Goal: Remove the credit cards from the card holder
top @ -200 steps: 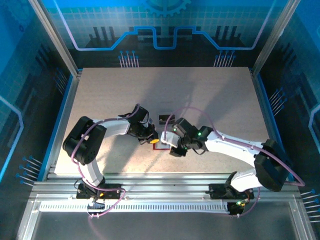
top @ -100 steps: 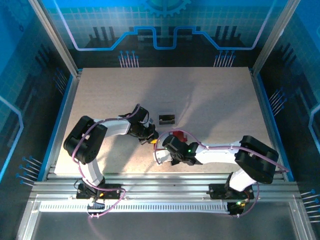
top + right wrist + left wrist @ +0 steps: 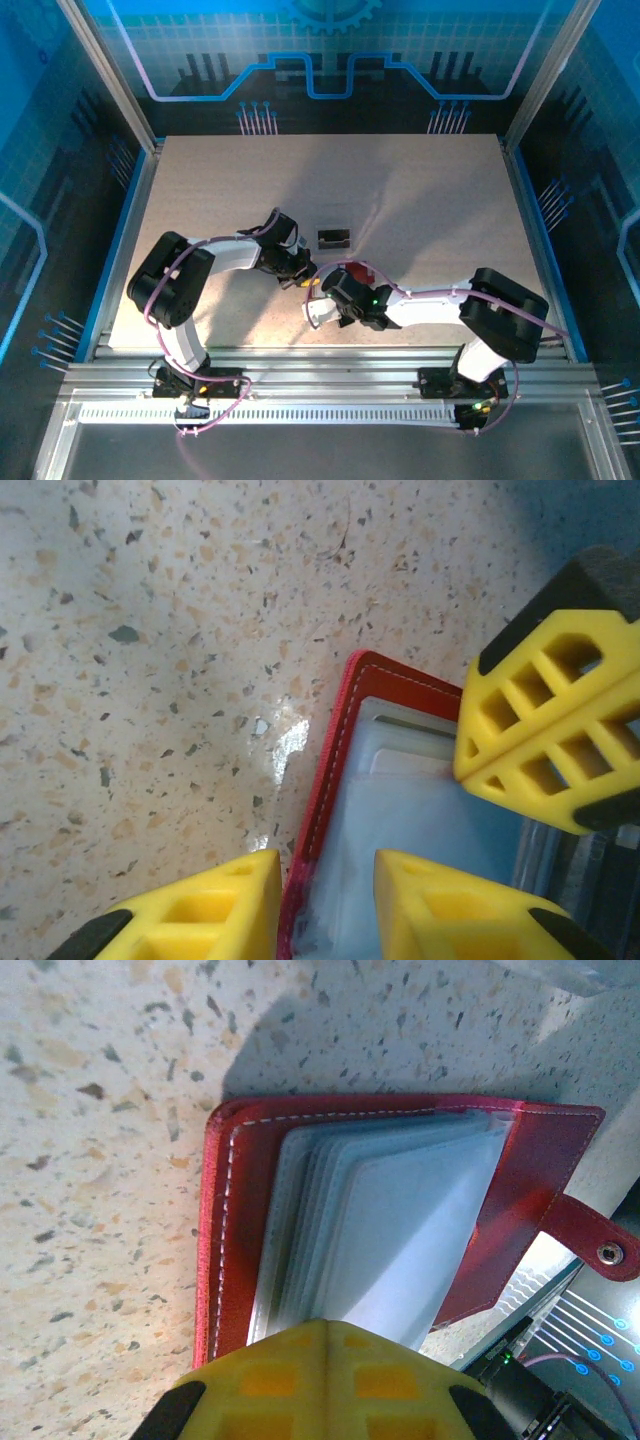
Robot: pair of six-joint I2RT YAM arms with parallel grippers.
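**Holder pinned, right claw at its edge**

Our left claw (image 3: 322, 1338), closed tight, presses on the open red card holder (image 3: 520, 1180) lying on the table (image 3: 100, 1160). Its pale pockets (image 3: 400, 1220) fan out, and we cannot tell whether credit cards sit inside. Our right claw (image 3: 328, 885), narrowly parted, straddles the holder's stitched edge, which runs straight ahead.

Left gripper (image 3: 322, 1332) closed, right gripper (image 3: 328, 875) parted, 2 arms angled inward.
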